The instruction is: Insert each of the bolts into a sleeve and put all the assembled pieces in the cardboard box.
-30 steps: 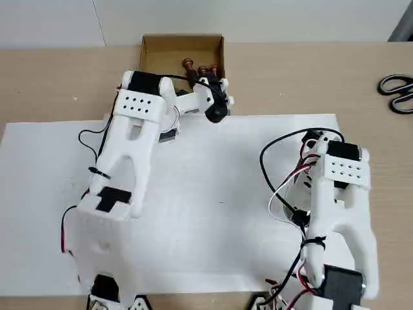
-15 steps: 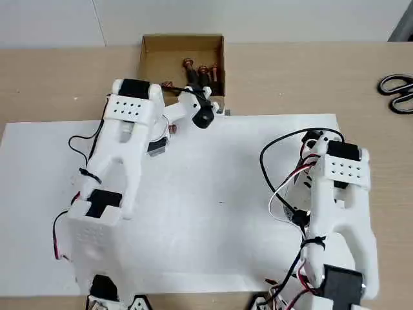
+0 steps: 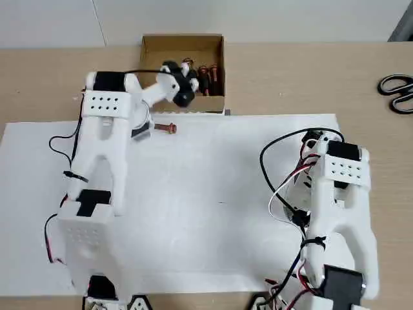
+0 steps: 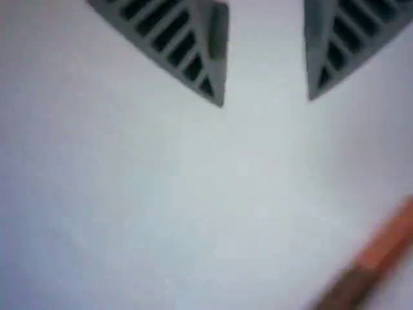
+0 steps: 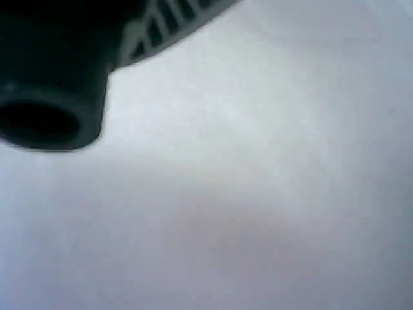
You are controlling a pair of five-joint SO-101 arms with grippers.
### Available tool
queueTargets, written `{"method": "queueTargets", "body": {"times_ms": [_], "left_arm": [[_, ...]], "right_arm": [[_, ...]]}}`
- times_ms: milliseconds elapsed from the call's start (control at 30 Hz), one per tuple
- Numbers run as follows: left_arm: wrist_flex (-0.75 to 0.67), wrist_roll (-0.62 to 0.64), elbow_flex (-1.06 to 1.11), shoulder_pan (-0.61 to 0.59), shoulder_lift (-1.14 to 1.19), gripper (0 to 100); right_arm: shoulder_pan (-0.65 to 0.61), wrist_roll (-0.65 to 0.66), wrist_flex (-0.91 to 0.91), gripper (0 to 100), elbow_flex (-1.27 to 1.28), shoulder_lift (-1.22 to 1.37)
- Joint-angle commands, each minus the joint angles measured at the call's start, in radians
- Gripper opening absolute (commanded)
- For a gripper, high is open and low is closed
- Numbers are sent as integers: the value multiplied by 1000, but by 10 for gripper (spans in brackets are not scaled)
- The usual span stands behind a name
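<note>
Big white paper sheet (image 3: 213,213); open brown cardboard box (image 3: 150,48) at its far edge, holding 3 copper-coloured assembled pieces (image 3: 208,76) by right wall, axes near-far. State: left gripper (image 4: 264,97) wide open, empty; right gripper (image 5: 174,22) can't tell. 1 copper bolt (image 3: 165,128) flat on sheet, axis left-right, just beside left gripper.

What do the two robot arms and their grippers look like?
Both the left arm and right arm are chunky white plastic shells with black motor blocks and a plate of small round holes. Thin black cables loop off the left one; black, red and white wires bundle beside the right. The left gripper has grey, ribbed, triangular fingers.
</note>
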Motion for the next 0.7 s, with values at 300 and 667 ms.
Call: {"method": "queueTargets", "body": {"times_ms": [300,667], "left_arm": [[-189,-3,-54,28,58,150],[-319,-44,-54,40,169,148]], "right_arm": [[2,-8,-12,3,-3,-30],[2,-8,-12,3,-3,-30]]}}
